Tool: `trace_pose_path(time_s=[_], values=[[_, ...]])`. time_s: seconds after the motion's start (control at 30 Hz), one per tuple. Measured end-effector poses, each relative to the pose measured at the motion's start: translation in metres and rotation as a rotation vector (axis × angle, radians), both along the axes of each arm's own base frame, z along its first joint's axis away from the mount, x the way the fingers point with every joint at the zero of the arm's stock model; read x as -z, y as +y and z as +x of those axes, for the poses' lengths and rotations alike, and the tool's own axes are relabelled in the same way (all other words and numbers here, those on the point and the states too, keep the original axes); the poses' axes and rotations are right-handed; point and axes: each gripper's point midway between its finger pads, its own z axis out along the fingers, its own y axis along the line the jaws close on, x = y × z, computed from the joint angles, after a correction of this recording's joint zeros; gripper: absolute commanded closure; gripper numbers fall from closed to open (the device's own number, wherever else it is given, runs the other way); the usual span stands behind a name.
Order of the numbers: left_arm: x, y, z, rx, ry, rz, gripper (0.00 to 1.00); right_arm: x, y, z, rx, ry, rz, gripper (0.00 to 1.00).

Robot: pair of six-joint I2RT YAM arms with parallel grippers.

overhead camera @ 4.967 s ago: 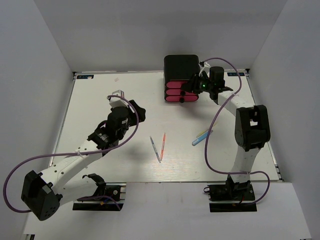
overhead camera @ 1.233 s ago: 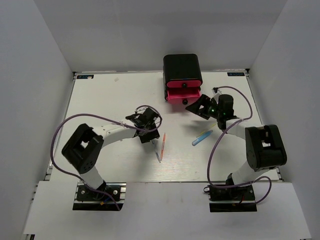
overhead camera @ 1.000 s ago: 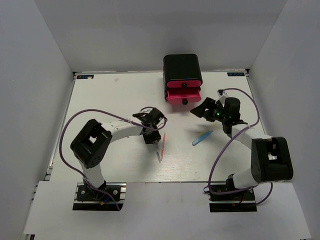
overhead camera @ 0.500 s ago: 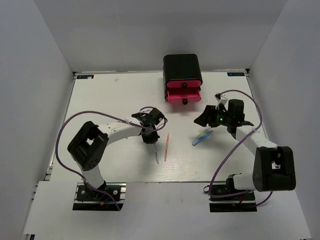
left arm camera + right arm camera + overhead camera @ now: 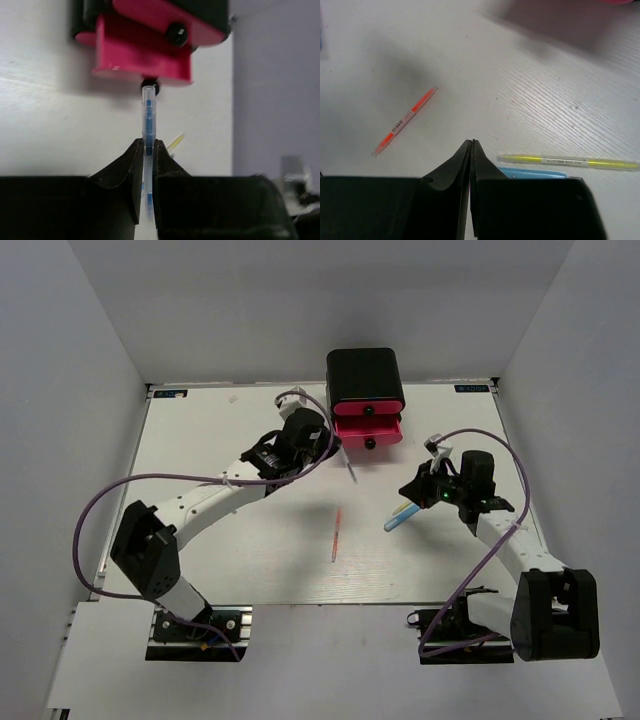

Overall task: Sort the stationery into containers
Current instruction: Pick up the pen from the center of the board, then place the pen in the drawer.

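Pinching pen [image 5: 148,112], left end effector [image 5: 148,146]

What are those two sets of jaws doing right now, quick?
Left gripper: closed, holding a thin pen.
Right gripper: closed, holding nothing.

- Your left arm [image 5: 200,498] was stretched far out toward the drawer box [image 5: 365,375], with the left gripper [image 5: 335,450] just off the box's front-left corner.
- Its jaws were pinched on a thin grey pen [image 5: 148,115].
- Your right arm [image 5: 505,535] was bent low, to the right of the box and nearer to you.
- The right gripper [image 5: 471,145] had its jaws pressed together, holding nothing.
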Motion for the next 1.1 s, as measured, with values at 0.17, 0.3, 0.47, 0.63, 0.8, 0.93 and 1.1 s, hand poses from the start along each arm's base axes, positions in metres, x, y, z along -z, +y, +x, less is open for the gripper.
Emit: trace_pose_path(time_s=[0.17,0.3,0.47,0.63,0.8,0.93,1.1], values=[[-0.022,-0.014,0.046,-0.143,-0.150,-0.149,1.00,-0.004,-0.001,-0.003,-0.007,-0.031,-0.008,0.93],[-0.038,-0.023,0.087,-0.257,-0.269,-0.206,1.00,-0.007,-0.002,-0.007,-0.011,-0.059,-0.013,0.93],[-0.052,-0.030,0.122,-0.357,-0.390,-0.252,1.00,-0.003,-0.003,-0.013,-0.010,-0.059,-0.018,0.93],[-0.038,-0.037,0.139,-0.389,-0.436,-0.245,1.00,-0.001,-0.004,-0.016,-0.002,-0.064,-0.023,0.93],[-0.017,-0.042,0.148,-0.389,-0.441,-0.214,1.00,-0.003,-0.007,-0.016,0.011,-0.079,-0.029,0.93],[-0.014,-0.044,0.150,-0.387,-0.453,-0.214,1.00,0.000,-0.008,-0.017,0.018,-0.073,-0.032,0.93],[-0.019,-0.044,0.150,-0.389,-0.469,-0.229,1.00,0.000,-0.009,-0.017,0.022,-0.074,-0.034,0.93]])
